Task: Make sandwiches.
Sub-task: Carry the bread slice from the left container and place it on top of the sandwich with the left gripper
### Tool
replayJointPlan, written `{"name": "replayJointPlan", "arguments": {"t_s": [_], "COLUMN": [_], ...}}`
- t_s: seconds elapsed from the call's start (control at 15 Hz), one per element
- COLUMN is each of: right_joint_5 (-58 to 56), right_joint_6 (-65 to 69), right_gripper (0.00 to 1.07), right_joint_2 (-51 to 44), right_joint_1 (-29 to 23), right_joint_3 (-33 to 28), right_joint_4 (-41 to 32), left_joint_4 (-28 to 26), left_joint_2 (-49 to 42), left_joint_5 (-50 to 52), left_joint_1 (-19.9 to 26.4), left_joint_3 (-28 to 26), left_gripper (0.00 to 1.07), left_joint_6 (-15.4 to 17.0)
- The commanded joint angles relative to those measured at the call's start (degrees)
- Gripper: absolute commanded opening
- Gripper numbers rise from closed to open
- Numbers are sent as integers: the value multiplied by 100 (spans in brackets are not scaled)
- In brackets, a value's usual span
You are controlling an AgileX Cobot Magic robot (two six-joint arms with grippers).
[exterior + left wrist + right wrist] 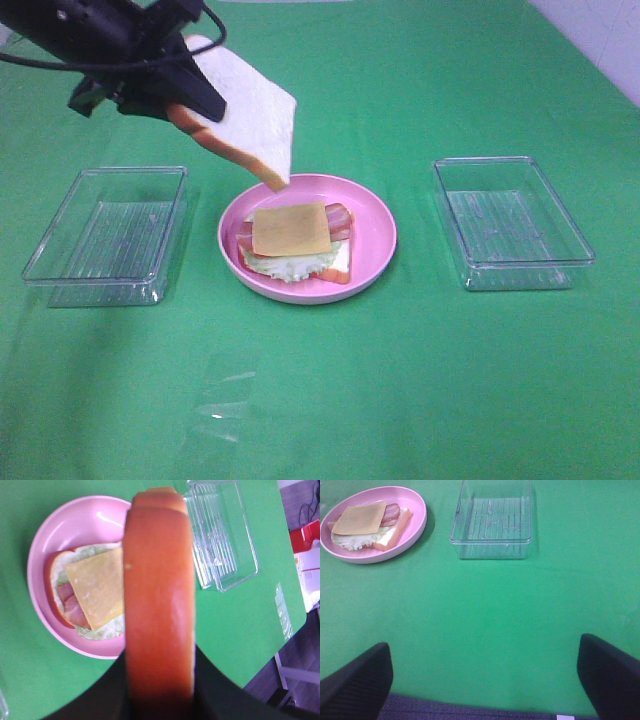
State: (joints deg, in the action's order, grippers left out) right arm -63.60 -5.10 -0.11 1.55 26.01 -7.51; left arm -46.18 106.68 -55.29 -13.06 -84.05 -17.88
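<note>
A round pink plate [375,215] in the middle holds an open sandwich: a bread slice [340,266], lettuce [290,264], bacon [340,218] and a yellow cheese slice [290,229] on top. My left gripper [190,110] is shut on a second bread slice [255,110], held tilted in the air above the plate's far left rim. In the left wrist view its orange crust [159,600] fills the centre, with the plate [85,517] and cheese [97,587] beyond. My right gripper [485,675] is open and empty over bare cloth, out of the exterior high view.
Two clear plastic trays stand on the green cloth, one left of the plate [110,232] and one right of it [510,222]; the right one also shows in the right wrist view [492,525]. The table's edge and a red and white box [307,555] show in the left wrist view.
</note>
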Motion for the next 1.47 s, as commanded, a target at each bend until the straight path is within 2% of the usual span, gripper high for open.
{"name": "replayJointPlan", "arguments": {"t_s": [0.07, 0.13, 0.33, 0.47, 0.73, 1.2, 1.27, 1.33, 1.47], "right_joint_5": [6, 6, 6, 6, 6, 6, 6, 6, 6], "right_joint_6": [-23, -23, -23, -23, -23, -23, -23, -23, -23], "right_gripper": [96, 96, 96, 96, 96, 96, 96, 96, 96], "right_joint_2": [-189, -189, -189, -189, -189, -189, -189, -189, -189], "right_joint_1": [-6, -6, -6, -6, -6, -6, -6, -6, -6], "right_joint_3": [-6, -6, -6, -6, -6, -6, -6, -6, -6], "right_joint_4": [29, 29, 29, 29, 29, 29, 29, 29, 29], "left_joint_4": [-201, -275, -888, -951, -1312, -1381, -1324, -1312, -1283], "left_joint_2": [321, 470, 980, 1266, 1507, 1673, 1673, 1673, 1673], "left_joint_5": [155, 281, 527, 458, 458, 510, 533, 533, 567], "left_joint_1": [-264, -390, -550, -550, -550, -550, -550, -550, -550], "left_joint_3": [46, 46, 6, -52, -97, -97, -97, -97, -97], "left_gripper": [0, 0, 0, 0, 0, 1, 15, 19, 49], "left_joint_6": [-17, 97, 34, 29, -350, -350, -350, -350, -344]}}
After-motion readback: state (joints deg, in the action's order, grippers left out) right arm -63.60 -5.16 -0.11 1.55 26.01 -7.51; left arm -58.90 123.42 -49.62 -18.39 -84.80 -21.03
